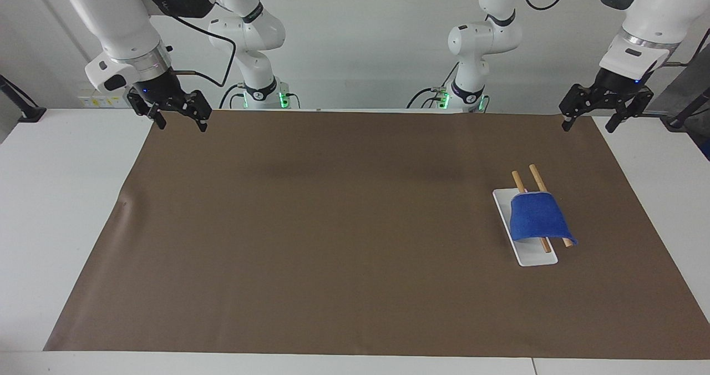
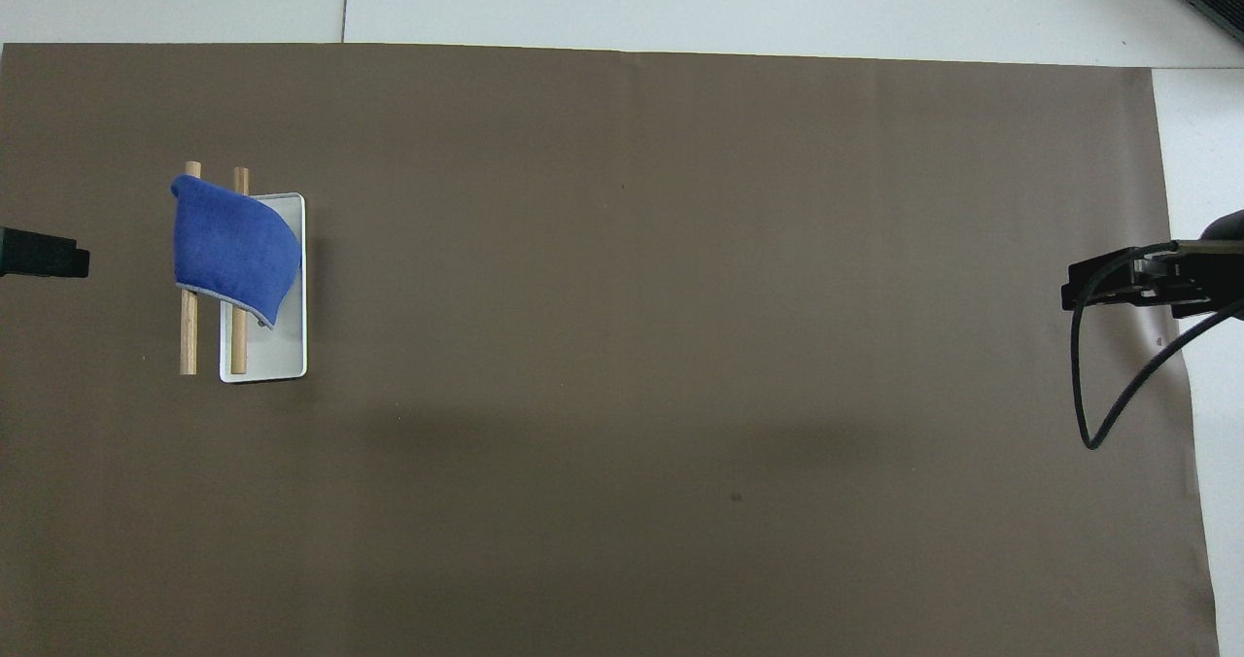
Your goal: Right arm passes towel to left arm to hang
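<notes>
The towel (image 1: 537, 218) lay draped over two wooden rods (image 1: 539, 180) above a white rack base (image 1: 531, 257), toward the left arm's end of the brown mat (image 1: 333, 225). The left gripper (image 1: 588, 118) hung high above the towel and rack, fingers spread wide and empty. The right gripper (image 1: 178, 120) hung over the mat's other end, also wide open, holding nothing.

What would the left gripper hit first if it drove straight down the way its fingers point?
Most likely the towel on the rack; the left gripper hangs open high above it.
</notes>
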Tool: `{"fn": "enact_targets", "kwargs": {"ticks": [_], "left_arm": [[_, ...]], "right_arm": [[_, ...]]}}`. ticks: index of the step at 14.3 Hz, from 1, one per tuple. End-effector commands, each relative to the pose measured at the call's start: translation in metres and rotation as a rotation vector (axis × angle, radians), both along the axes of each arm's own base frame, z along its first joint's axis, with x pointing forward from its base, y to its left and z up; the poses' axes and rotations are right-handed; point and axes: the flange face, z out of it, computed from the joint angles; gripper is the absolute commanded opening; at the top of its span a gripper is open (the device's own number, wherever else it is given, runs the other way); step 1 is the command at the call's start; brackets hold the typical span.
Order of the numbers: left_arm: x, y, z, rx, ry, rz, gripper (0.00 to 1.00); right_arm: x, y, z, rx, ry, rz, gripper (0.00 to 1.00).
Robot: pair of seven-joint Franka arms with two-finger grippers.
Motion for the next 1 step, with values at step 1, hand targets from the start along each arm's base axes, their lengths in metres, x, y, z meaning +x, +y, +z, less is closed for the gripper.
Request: {"fn": "enact_targets", "kwargs": {"ticks": [1], "left_arm": [[-0.0133, -0.001, -0.008, 0.029, -0.031, -0.018, 1.0]], "right_arm": [[-0.0051, -0.0027, 0.0017, 0.0, 0.005, 0.017, 1.0]]}}
